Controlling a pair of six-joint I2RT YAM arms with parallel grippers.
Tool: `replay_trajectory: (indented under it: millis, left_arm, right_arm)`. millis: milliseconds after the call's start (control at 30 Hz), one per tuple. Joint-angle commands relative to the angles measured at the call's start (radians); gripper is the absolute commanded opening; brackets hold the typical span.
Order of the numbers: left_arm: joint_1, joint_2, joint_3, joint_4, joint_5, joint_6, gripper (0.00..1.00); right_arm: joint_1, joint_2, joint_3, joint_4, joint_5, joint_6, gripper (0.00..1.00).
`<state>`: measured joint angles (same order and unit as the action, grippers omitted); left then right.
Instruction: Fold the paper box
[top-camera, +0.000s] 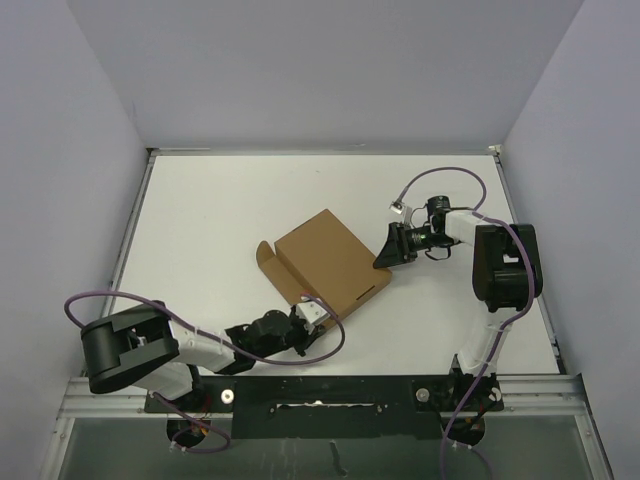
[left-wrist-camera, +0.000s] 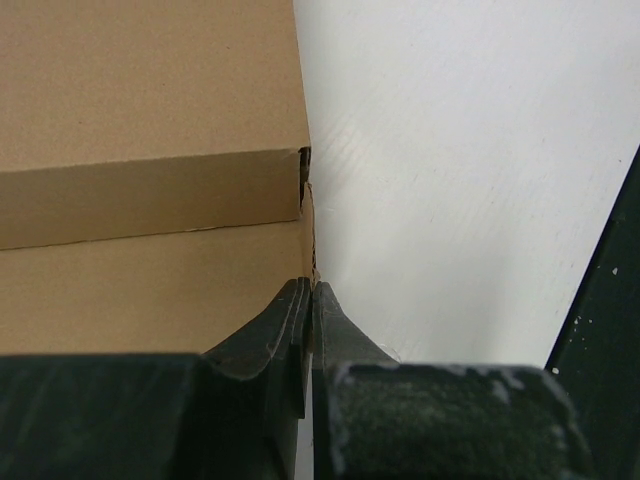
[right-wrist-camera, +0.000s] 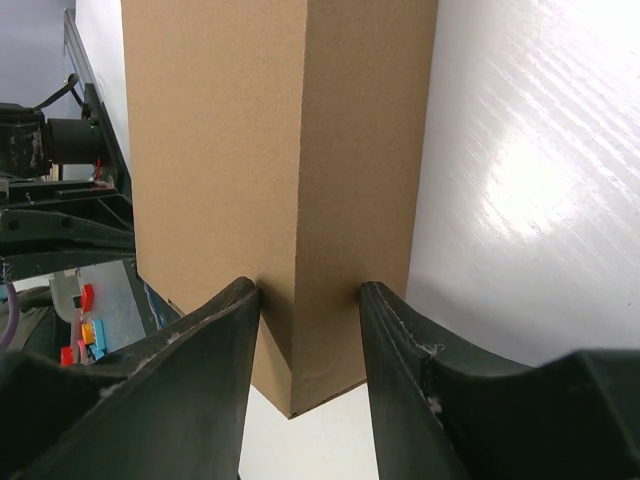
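Note:
The paper box (top-camera: 325, 255) is a brown shallow carton lying not fully closed in the middle of the table, with one long flap (top-camera: 265, 254) standing out along its left side. My left gripper (top-camera: 312, 305) is at the box's near corner. In the left wrist view its fingertips (left-wrist-camera: 312, 288) are pressed together on the thin edge of the box's side wall (left-wrist-camera: 150, 280). My right gripper (top-camera: 383, 258) is at the box's right corner. In the right wrist view its fingers (right-wrist-camera: 307, 290) straddle that corner of the box (right-wrist-camera: 270, 130) and touch both faces.
The white table (top-camera: 200, 220) is bounded by grey walls at the back and both sides. A black rail (top-camera: 330, 395) with the arm bases runs along the near edge. The left arm's body (right-wrist-camera: 50, 150) shows behind the box in the right wrist view.

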<state>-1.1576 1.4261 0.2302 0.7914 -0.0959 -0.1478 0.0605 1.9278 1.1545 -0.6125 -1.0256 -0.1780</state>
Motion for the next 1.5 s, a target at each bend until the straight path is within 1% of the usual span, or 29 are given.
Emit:
replay_trajectory:
  millis: [0,533,867,1167,1467]
  left_arm:
    - [-0.006,-0.04,0.046,-0.101,0.018,0.038,0.0]
    - [-0.004,-0.097,0.13,-0.29,-0.009,0.021,0.0]
    - [0.007,-0.126,0.208,-0.44,-0.022,-0.032,0.0]
    - [0.026,-0.147,0.243,-0.504,-0.011,-0.078,0.0]
    - [0.032,-0.158,0.281,-0.546,0.004,-0.081,0.0]
  right_arm:
    - [0.01,0.037,0.005,0.026,0.14,-0.054,0.43]
    - [0.016,0.04,0.006,0.025,0.14,-0.055,0.43]
    - [0.019,0.039,0.007,0.025,0.137,-0.055,0.42]
    - [0.02,0.037,0.007,0.023,0.136,-0.055,0.42]
    - [0.024,0.04,0.008,0.023,0.136,-0.056,0.43]
